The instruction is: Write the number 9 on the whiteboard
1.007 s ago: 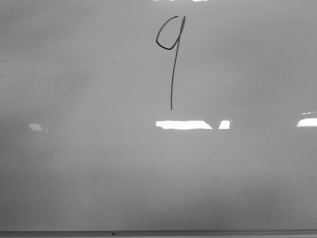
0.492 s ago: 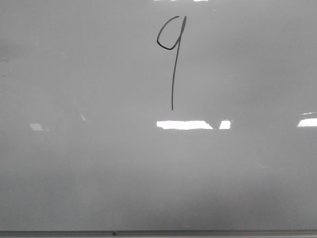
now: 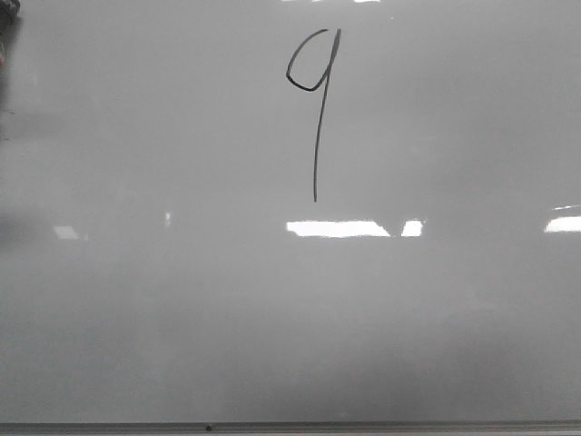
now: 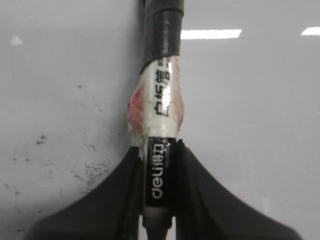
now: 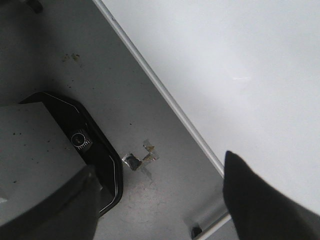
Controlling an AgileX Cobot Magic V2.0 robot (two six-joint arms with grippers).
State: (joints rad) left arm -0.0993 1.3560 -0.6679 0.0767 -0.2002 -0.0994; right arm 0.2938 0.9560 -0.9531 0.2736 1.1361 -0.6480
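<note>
The whiteboard (image 3: 436, 318) fills the front view, glossy and grey-white. On it, high and near the centre, stands the number 9 (image 3: 316, 109), a thin black digit with a small loop and a long straight tail. In the left wrist view my left gripper (image 4: 159, 152) is shut on a black and white marker (image 4: 161, 125) wrapped in tape, held over the whiteboard (image 4: 250, 125); the marker's tip is hidden. My right gripper (image 5: 160, 200) is open and empty beside the whiteboard (image 5: 240, 65), over the floor.
A thin grey frame strip (image 3: 290, 426) runs along the board's near edge. A dark blurred shape (image 3: 6, 32) shows at the board's far left corner. Faint ink smudges (image 4: 85, 170) mark the board. A black-rimmed base (image 5: 97, 150) and foil scraps (image 5: 141, 157) lie on the floor.
The dark shape has come in at the left edge of the front view, and a small glint on the board has drifted right. The 9 is unchanged.
</note>
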